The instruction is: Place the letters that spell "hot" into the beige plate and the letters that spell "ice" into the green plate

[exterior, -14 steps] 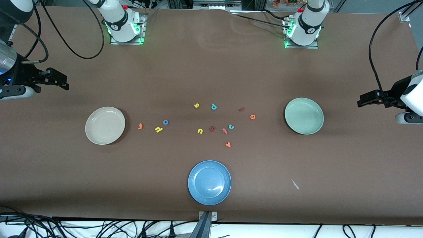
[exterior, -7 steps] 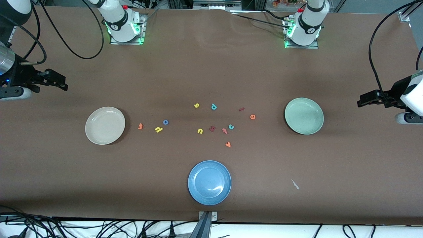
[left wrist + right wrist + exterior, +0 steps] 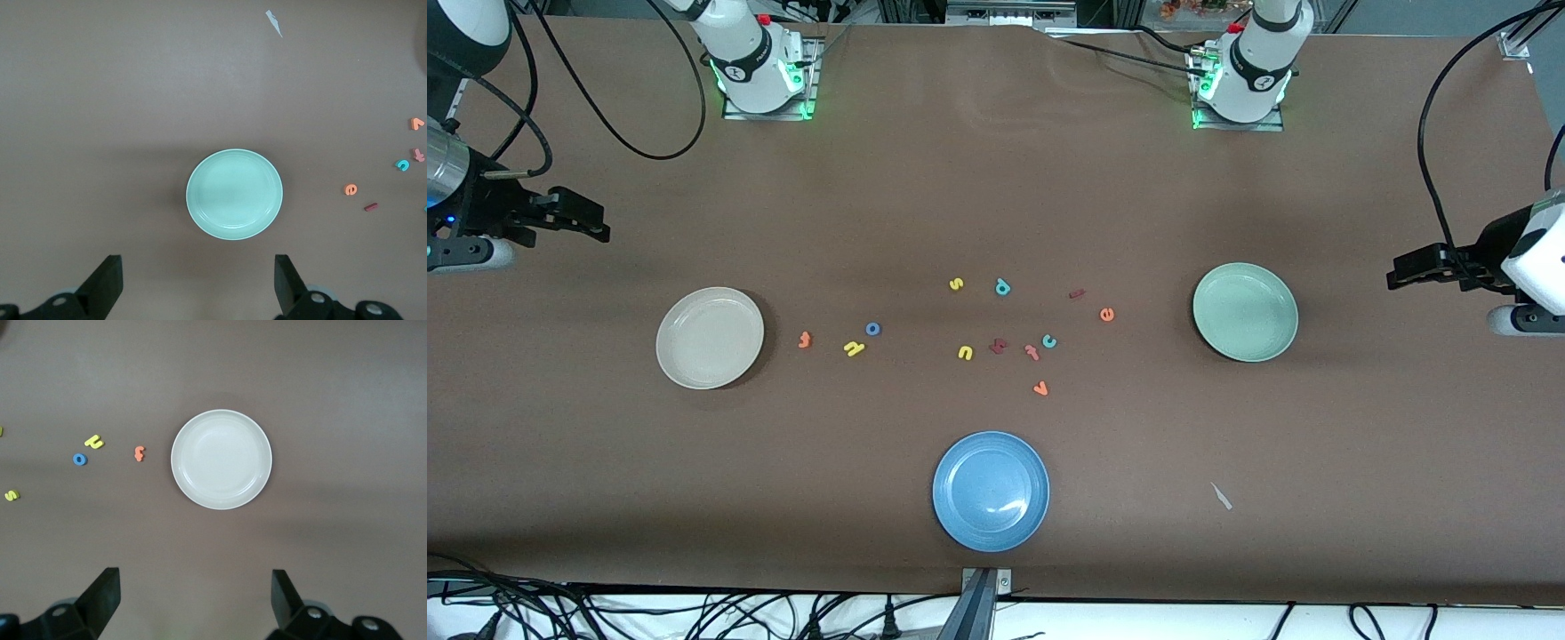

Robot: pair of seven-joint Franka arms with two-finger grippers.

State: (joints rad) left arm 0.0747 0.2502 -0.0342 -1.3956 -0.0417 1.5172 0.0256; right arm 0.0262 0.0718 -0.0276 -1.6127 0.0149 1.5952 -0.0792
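At mid-desk lie all six wanted letters: yellow "h" (image 3: 854,348), blue "o" (image 3: 873,329), orange "t" (image 3: 805,340) beside the beige plate (image 3: 710,338); red "i" (image 3: 1077,293), teal "c" (image 3: 1049,340), orange "e" (image 3: 1107,314) toward the green plate (image 3: 1245,312). Nothing sorted yet; next move calls for descending onto one tiny letter. Left tool (image 3: 197,283) and right tool (image 3: 193,600), wide open and empty, hover at the desk's ends, their spread fingers plain only in wrist views.

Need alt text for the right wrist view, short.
An empty beige plate sits centred on the brown table, seen from above, with the open right gripper hanging over bare table at the frame's edge. Beside the plate lie an orange "t", a yellow "h", a blue "o" and a yellow "s".
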